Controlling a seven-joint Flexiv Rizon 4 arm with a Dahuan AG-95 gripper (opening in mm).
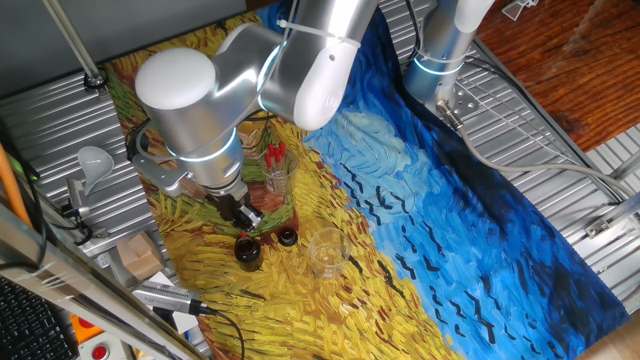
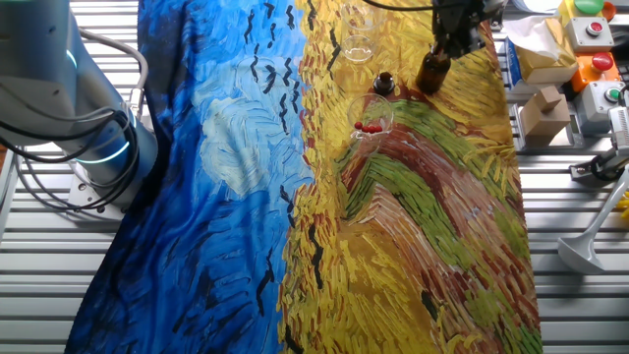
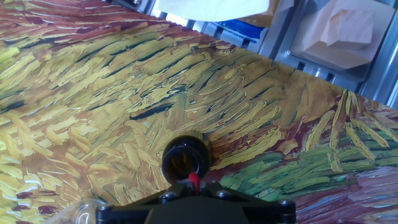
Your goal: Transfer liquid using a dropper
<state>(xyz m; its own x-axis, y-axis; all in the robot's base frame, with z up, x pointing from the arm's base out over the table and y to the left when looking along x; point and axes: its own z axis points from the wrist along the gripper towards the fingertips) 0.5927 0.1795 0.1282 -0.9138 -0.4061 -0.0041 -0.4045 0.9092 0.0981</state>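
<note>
gripper (image 1: 240, 212): low centre-left in one fixed view, directly over the brown bottle (image 1: 248, 252)
jaws: clenched on the dropper (image 3: 194, 181); hand view shows its red bulb pinched at the bottom edge, tube hidden
dropper position: tip aimed into the open bottle mouth (image 3: 186, 160), depth can't be judged
spares: more red-bulbed droppers stand in a clear glass (image 1: 276, 172) just above the bottle
cap (image 1: 288, 237): off, lying beside the bottle
target: empty clear cup (image 1: 326, 251) to the right, looks dry
bench (image 2: 413, 226): covered by painted cloth
progress: pickup done, at the draw step; squeeze, carry to cup and release are left, by my read
</note>
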